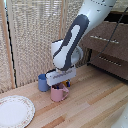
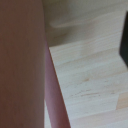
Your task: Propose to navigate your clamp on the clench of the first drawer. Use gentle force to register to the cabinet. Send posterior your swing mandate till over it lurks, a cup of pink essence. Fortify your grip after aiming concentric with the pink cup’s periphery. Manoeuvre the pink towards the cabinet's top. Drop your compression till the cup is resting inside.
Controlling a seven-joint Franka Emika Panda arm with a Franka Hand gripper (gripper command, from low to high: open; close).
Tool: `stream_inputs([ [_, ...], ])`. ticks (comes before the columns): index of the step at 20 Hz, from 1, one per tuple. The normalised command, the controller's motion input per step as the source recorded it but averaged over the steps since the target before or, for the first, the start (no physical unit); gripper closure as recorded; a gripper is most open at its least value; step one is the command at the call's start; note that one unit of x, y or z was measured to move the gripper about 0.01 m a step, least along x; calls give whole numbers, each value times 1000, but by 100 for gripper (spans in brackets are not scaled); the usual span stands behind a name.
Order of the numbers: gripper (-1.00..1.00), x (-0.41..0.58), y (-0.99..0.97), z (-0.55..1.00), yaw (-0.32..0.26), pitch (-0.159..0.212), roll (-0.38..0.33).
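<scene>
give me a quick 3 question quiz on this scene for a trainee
1. True or false: the pink cup stands on top of the cabinet.
2. Which lies nearest the exterior view's left edge? A) blue mug B) plate C) pink cup
3. Fill in: the clamp is directly above the ____ cup.

Key: 1 false, it stands on the wooden table; 2 B; 3 pink.

A blue mug (image 1: 43, 82) and patterned plate (image 1: 15, 111) sit on the wooden table (image 1: 95, 105).
</scene>
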Motion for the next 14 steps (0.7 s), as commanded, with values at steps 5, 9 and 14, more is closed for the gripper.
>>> stream_inputs([
  [5, 100, 0, 18, 0, 33, 4, 0],
  [9, 100, -79, 1, 0, 12, -4, 0],
  [14, 100, -251, 55, 246, 18, -9, 0],
])
